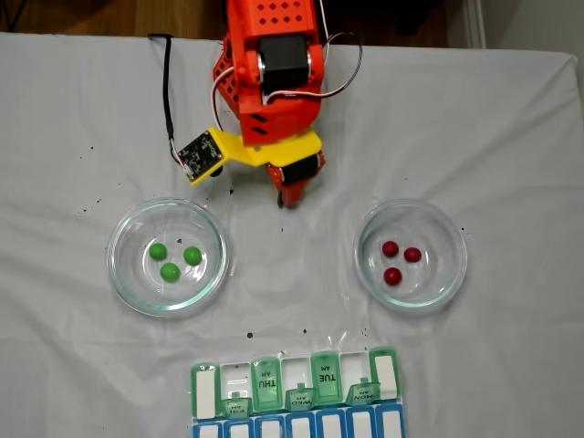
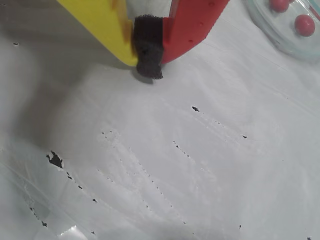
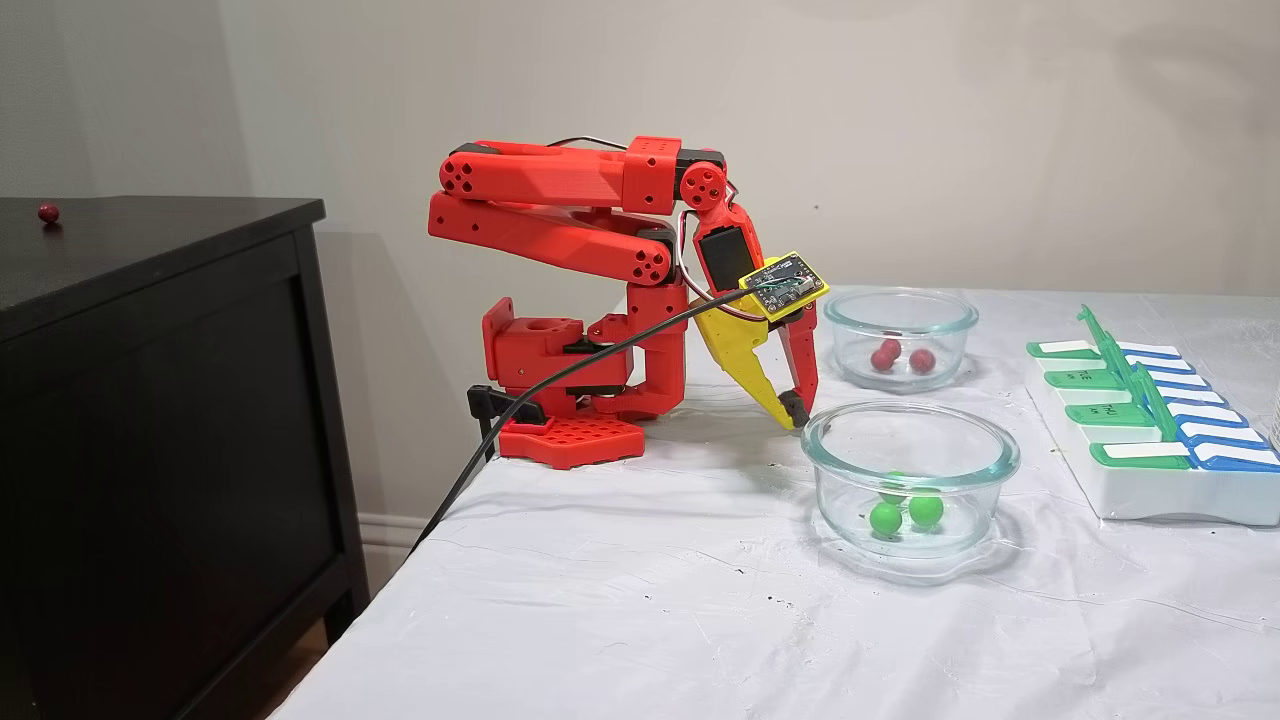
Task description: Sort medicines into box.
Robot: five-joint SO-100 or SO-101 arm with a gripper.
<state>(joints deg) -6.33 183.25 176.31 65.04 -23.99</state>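
Note:
Three green pills [image 1: 172, 259] [image 3: 902, 508] lie in a round glass dish [image 1: 123, 274] [image 3: 985, 452]. Three dark red pills [image 1: 399, 260] [image 3: 898, 357] [image 2: 295, 17] lie in a second glass dish [image 1: 456, 265] [image 3: 955, 318]. The pill box [image 1: 388, 370] [image 3: 1150, 495] sits at the table's near edge in a fixed view, some green lids standing up. My gripper [image 1: 289, 199] [image 2: 149, 62] [image 3: 793, 410] hangs folded back near the arm's base, between the dishes, tips just above the cloth. Its yellow and red fingers are shut, only the black foam pad between them.
A white cloth with dark specks [image 2: 55, 160] covers the table. A black cable [image 3: 560, 380] runs from the wrist camera off the table edge. A dark cabinet [image 3: 150, 400] stands beside the table, a small red ball [image 3: 48, 212] on top.

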